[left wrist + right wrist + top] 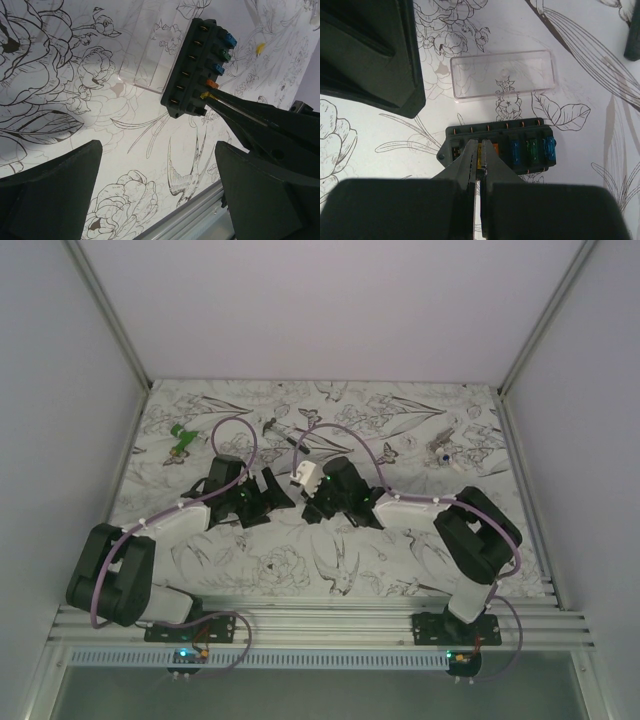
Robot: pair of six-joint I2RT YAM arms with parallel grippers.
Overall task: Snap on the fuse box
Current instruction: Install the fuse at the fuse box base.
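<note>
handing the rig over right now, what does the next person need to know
left gripper: open, holding nothing, hovering near the fuse box.
right gripper: shut on the yellow fuse, which sits in the box.
clear cover: off, lying flat just beyond the box, not touching it.
Done: five coloured fuses in their slots; another yellow one still lies loose on the table.
To do: release the fuse, snap the cover on.

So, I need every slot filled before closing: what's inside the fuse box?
In the fuse box: two blue fuses, one green fuse, one orange fuse. The right fingers cover most of a yellow fuse; the slot beyond is unclear.
</note>
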